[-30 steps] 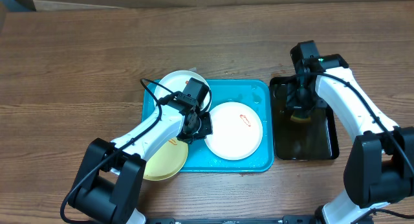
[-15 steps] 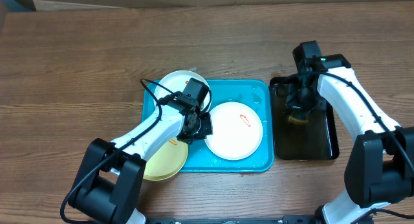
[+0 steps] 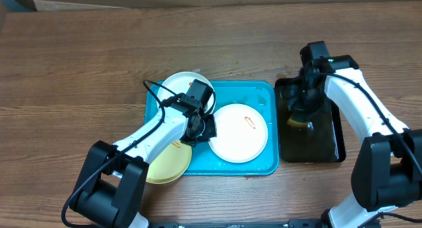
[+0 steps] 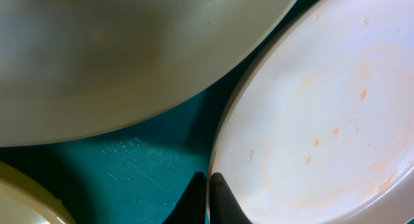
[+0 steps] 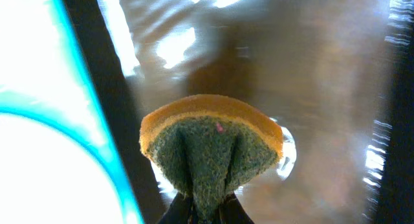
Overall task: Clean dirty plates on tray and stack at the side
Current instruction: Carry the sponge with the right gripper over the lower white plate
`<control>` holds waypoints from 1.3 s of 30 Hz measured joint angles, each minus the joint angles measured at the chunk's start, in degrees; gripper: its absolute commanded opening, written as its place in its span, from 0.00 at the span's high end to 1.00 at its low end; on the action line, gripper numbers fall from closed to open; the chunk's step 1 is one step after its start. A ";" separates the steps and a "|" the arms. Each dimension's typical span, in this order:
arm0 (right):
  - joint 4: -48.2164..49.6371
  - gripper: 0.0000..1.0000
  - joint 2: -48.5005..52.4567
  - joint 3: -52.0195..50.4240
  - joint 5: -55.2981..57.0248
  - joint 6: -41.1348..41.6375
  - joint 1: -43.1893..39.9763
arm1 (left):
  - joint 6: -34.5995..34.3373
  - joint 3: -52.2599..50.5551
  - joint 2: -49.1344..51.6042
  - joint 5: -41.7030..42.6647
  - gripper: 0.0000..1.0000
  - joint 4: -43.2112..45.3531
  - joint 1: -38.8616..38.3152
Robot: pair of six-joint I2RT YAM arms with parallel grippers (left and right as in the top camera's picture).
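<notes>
The turquoise tray [image 3: 262,95] holds a white plate [image 3: 239,132] with an orange-red smear at its middle. A second white plate [image 3: 179,85] leans over the tray's far left rim. A pale yellow plate [image 3: 166,165] overhangs the front left corner. My left gripper [image 3: 201,126] sits at the middle plate's left edge. In the left wrist view [image 4: 208,197] the jaws are closed thin on that plate's rim [image 4: 323,120], above the tray floor [image 4: 149,159]. My right gripper [image 3: 300,109] is shut on an orange and green sponge [image 5: 210,146] above the black tray [image 5: 310,75].
The black tray [image 3: 310,145] stands right of the turquoise tray and holds shiny water. The brown wooden table [image 3: 79,63] surrounds both trays. The turquoise rim [image 5: 84,101] shows at the left in the right wrist view.
My right gripper has moved a little left with the sponge, toward the black tray's left side. The left arm and the plates have not moved.
</notes>
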 measured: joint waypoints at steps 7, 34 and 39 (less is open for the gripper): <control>3.19 0.96 0.00 0.00 -10.45 -5.33 8.92 | 0.00 0.02 0.00 0.00 0.96 0.00 0.00; 25.27 0.96 0.00 -12.33 11.41 -8.52 26.93 | 0.02 0.02 0.00 0.00 0.96 0.00 0.00; 31.74 0.96 0.00 -17.55 11.76 -8.87 25.46 | 0.02 0.00 0.00 0.00 0.96 -0.17 0.00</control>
